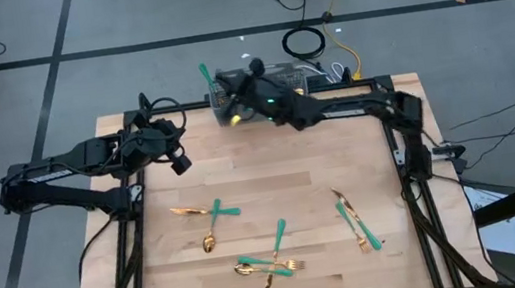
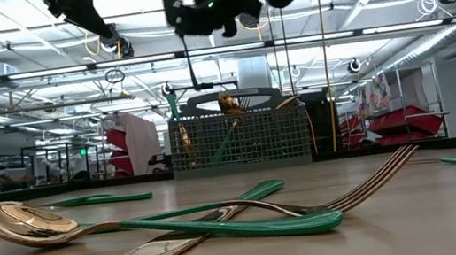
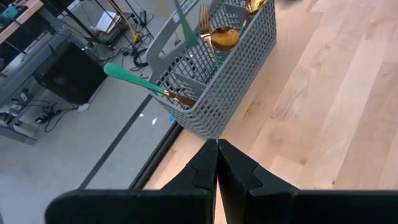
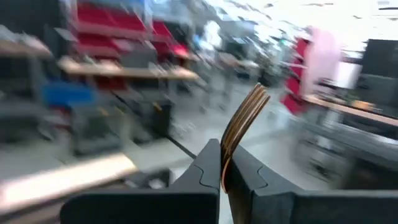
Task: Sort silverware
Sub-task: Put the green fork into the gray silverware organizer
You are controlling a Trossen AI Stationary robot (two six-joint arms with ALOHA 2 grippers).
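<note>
Right gripper (image 4: 222, 177) over mesh basket (image 3: 239, 68), clamped on a gold utensil, probably a fork (image 4: 244, 121). Several pieces already binned; about eight silverware pieces (image 1: 272, 248) remain on table. Left gripper (image 3: 217, 165) closed, empty.

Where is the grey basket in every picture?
High view: basket at the table's far edge, partly under the right hand.
Low view: basket centre, far across the table.
Left wrist view: basket ahead, at the table edge.
Right wrist view: not in it.
Shared landmark: the basket's grey mesh.
</note>
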